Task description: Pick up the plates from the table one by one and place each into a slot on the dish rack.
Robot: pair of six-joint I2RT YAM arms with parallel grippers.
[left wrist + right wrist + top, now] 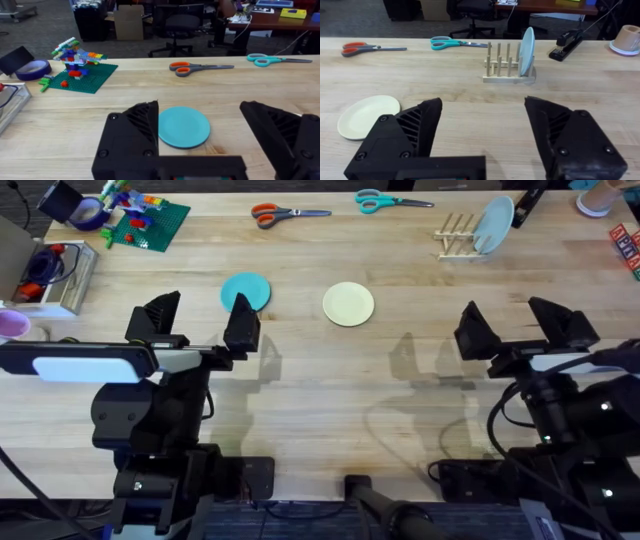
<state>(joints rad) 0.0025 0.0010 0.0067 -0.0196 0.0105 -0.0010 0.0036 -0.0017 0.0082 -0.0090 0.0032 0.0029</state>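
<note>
The surface (300, 400) is light wood with long grain lines. One plate (246, 290) is turquoise, the other plate (349, 304) pale yellow. A pale grey-blue plate (495, 224) stands in the light-wood dish rack (457, 238). One pair of scissors (288, 215) has orange handles, the other scissors (390, 200) teal. Both arms' jaws are black.

Matt plastic turquoise plate (183, 126) on a grainy wooden table (150, 95).
</note>
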